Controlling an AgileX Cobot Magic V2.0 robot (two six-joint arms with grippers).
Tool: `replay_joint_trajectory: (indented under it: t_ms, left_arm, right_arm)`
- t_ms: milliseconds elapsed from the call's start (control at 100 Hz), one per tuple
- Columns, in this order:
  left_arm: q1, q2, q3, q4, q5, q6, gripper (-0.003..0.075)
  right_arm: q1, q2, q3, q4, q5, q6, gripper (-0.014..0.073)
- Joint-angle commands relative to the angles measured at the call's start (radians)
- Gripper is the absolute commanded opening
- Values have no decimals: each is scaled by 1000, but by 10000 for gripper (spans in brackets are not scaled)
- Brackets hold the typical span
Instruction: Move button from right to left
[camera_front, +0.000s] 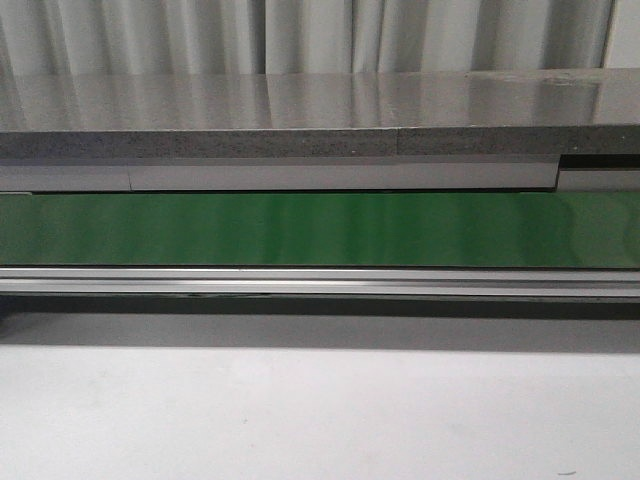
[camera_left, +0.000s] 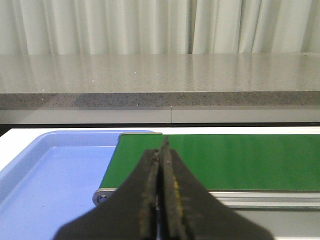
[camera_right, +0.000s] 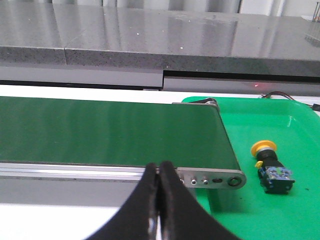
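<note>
One button (camera_right: 270, 165), two trays (camera_right: 280, 200) (camera_left: 45, 180), one conveyor (camera_front: 320, 230)

No readable text or labels (nothing legible anywhere)

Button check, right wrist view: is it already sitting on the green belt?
No, the button lies on its side in the green tray, beside the belt's end and off it.

A green conveyor belt (camera_front: 300, 230) runs along the worktop's far side, a blue tray (camera_left: 45, 175) at its left end, a green tray (camera_right: 280, 200) at its right.
</note>
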Motion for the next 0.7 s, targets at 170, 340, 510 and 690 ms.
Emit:
replay_joint_trajectory:
  t_ms: [170, 340, 510, 690]
  left_arm:
    - [-9, -30, 45, -4, -83, -10, -20]
    - [-9, -30, 45, -4, -83, -10, -20]
    - [-9, -30, 45, -4, -83, -10, -20]
    - [-9, -30, 45, -4, -83, -10, -20]
  right_arm:
    - [2, 189, -273, -24, 52, -5, -68]
    - [2, 363, -415, -24, 70, -5, -68]
    - [2, 540, -559, 31, 189, -5, -68]
    - [1, 695, -681, 31, 299, -1, -68]
